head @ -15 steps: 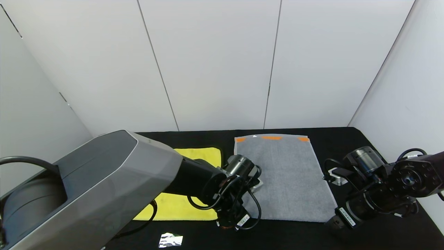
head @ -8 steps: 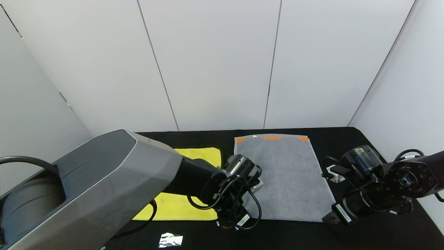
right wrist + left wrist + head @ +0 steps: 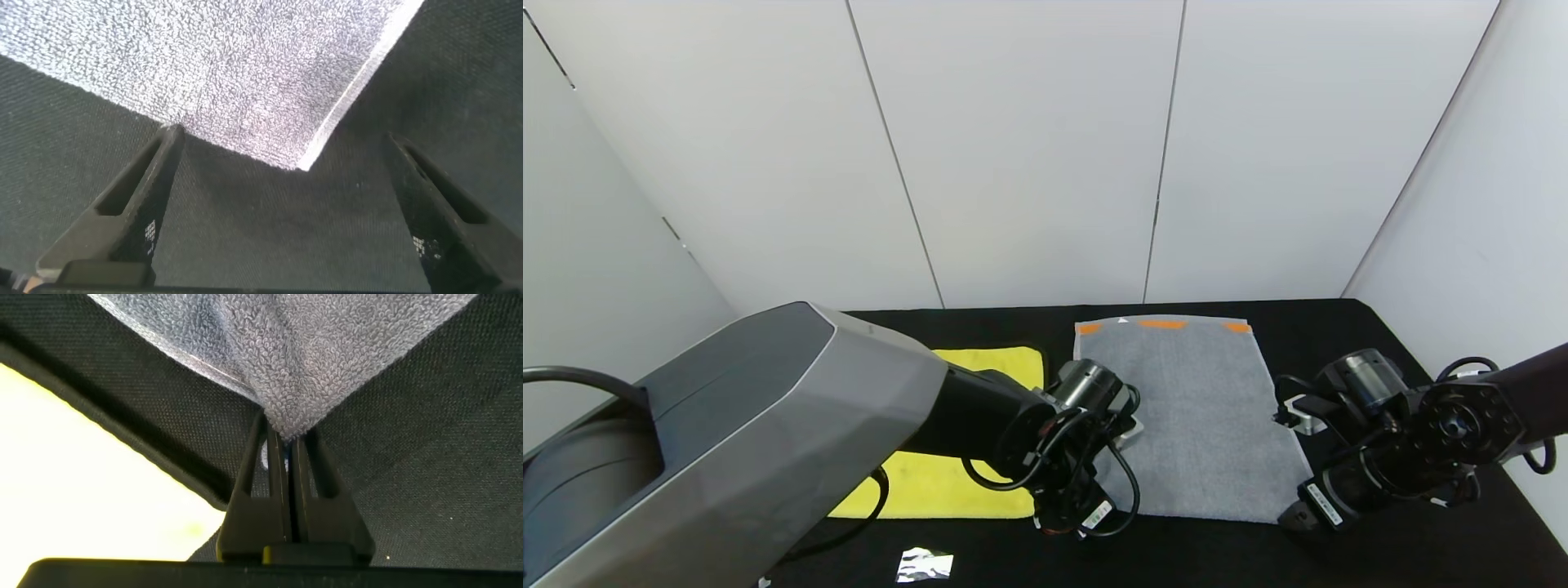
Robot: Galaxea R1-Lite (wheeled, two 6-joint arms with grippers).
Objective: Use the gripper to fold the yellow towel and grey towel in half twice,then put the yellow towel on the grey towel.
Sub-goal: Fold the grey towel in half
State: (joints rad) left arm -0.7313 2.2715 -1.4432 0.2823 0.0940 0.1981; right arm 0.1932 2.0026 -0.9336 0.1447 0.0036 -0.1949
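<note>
Grey towel (image 3: 1188, 416) flat on counter (image 3: 1380, 555), near corners only: left gripper (image 3: 282, 449) jaws pinching one, right gripper (image 3: 286, 204) jaws spread around other; yellow towel (image 3: 956, 482) alongside, unfolded, all folds and stacking left.

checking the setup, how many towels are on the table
2. The grey towel lies spread at the middle; the yellow towel lies beside it on the robot's left, partly hidden by the left arm. More could be hidden under that arm.
</note>
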